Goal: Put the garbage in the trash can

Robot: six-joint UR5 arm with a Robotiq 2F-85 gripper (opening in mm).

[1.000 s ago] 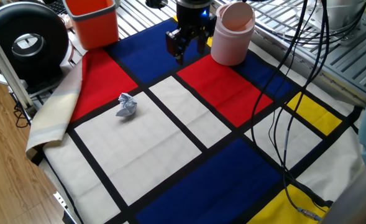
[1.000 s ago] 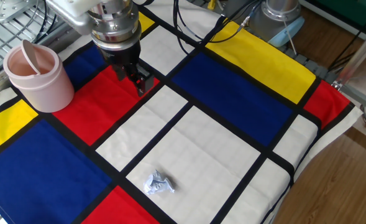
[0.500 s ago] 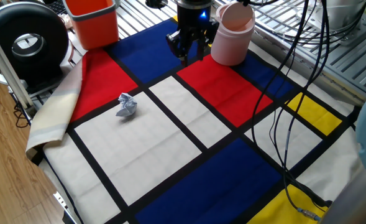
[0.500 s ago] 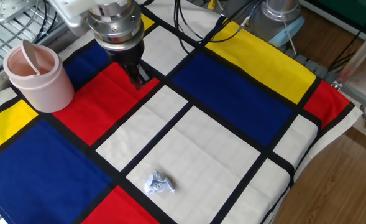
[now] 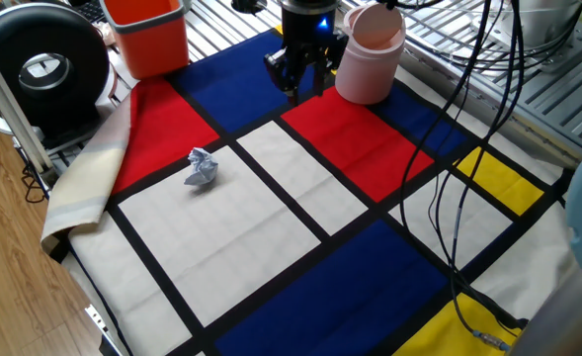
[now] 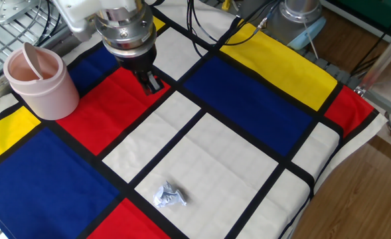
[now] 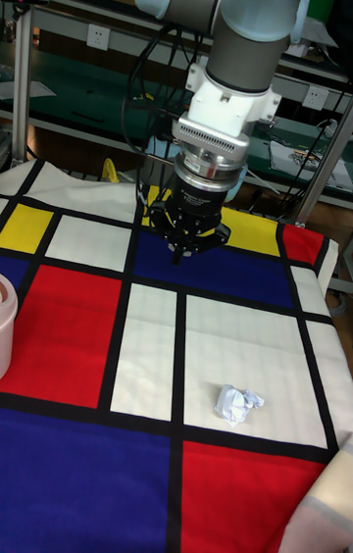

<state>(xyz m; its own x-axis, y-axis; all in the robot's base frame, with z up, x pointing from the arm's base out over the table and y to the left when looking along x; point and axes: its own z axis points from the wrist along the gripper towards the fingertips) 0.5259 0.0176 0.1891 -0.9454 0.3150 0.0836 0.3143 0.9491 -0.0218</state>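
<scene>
Above cloth, pincer (image 6: 150,84) closed, holding nothing.

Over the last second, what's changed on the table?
The tool stayed closed: a second ago its fingers were together, and now they are still together on nothing. It shifted slightly away from the trash can, staying above the cloth near the red and blue panels. The garbage lies in the same spot on the white panel, untouched, and the trash can and the orange bin have not moved.
</scene>
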